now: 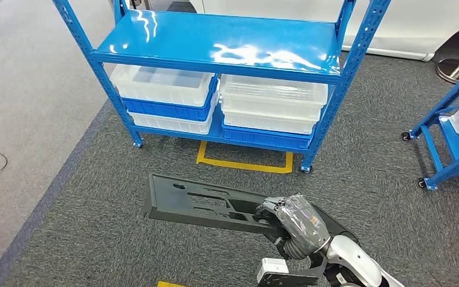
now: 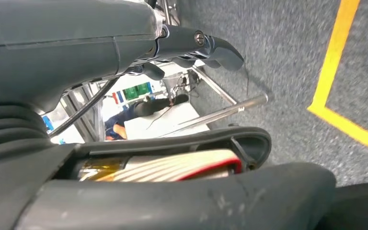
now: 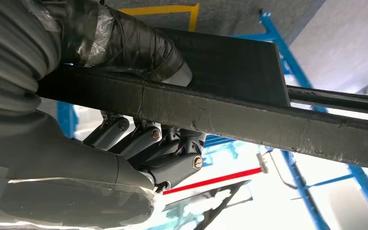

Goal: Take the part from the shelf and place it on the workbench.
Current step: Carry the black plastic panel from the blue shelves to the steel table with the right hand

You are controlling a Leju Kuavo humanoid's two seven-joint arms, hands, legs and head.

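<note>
Part [image 1: 200, 205]: from the head view we see this long black panel held level above the grey carpet [image 1: 95, 239], clear of the blue shelf [image 1: 221, 48], gripped at one end by the right hand [image 1: 293, 226]. Our right wrist view adds the thumb [image 3: 139, 48] on one face of the panel and fingers [image 3: 172, 153] curled against the other. Our left wrist view shows the left hand [image 2: 124, 43] over carpet; it is open and empty.

White bins [image 1: 273, 103] stacked on blue trays [image 1: 168, 110]; yellow floor marking [image 1: 244, 163]; grey carpet [image 1: 95, 239].

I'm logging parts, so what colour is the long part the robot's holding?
Black, or very dark grey. The head view shows the part best, held by the right hand.
</note>
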